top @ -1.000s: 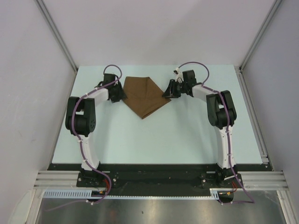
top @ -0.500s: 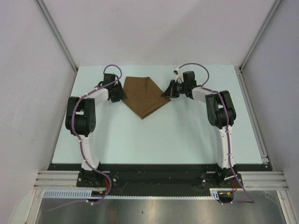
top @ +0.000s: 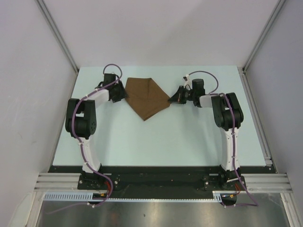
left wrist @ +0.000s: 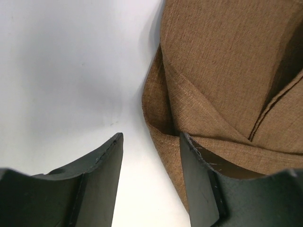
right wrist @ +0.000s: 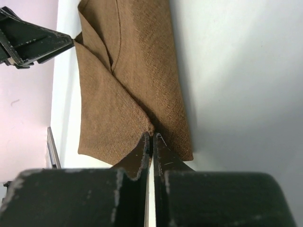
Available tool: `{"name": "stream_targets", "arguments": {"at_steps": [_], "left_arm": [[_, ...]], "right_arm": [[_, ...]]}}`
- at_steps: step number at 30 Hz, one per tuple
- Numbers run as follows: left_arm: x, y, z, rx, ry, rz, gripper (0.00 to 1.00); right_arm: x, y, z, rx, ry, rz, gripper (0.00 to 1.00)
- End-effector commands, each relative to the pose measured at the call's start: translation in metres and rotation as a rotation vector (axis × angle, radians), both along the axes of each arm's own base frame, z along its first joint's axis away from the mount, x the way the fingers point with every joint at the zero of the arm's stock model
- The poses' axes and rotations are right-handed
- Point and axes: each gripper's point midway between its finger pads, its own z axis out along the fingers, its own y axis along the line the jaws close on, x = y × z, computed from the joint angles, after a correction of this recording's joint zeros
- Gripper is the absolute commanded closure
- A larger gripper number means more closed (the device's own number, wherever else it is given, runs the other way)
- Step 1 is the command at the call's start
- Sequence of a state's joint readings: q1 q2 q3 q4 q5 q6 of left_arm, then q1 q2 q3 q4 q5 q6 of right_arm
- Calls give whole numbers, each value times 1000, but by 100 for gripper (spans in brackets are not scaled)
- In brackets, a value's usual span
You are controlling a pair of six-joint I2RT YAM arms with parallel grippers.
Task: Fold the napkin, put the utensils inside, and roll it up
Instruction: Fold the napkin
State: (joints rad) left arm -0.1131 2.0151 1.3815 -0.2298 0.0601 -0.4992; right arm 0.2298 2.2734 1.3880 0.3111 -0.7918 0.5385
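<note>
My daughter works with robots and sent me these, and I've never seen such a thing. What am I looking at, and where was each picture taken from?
These are two robot arms bolted at the near edge of a pale table. Each ends in a two-finger gripper. The wide picture comes from a fixed camera above and behind them. The two close-ups come from small cameras on the wrists, so the dark shapes at the bottom are each arm's own fingers. The one loose thing in view is a brown cloth napkin, partly folded. The left gripper is open at the napkin's left edge, with one finger over the cloth and the other over bare table. The right gripper is shut, its tips at the napkin's right corner. Whether they pinch any cloth I cannot tell.
</note>
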Motion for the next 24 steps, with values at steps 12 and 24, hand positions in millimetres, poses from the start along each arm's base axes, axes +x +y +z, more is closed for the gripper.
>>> {"name": "stream_targets", "arguments": {"at_steps": [12,24], "left_arm": [[28,-12,13,-99,-70,24,51],[28,-21,6,-143,-63,3,88]], "right_arm": [[14,4,55,57,-164,33,100],[25,6,61,62,-203,42,100]]}}
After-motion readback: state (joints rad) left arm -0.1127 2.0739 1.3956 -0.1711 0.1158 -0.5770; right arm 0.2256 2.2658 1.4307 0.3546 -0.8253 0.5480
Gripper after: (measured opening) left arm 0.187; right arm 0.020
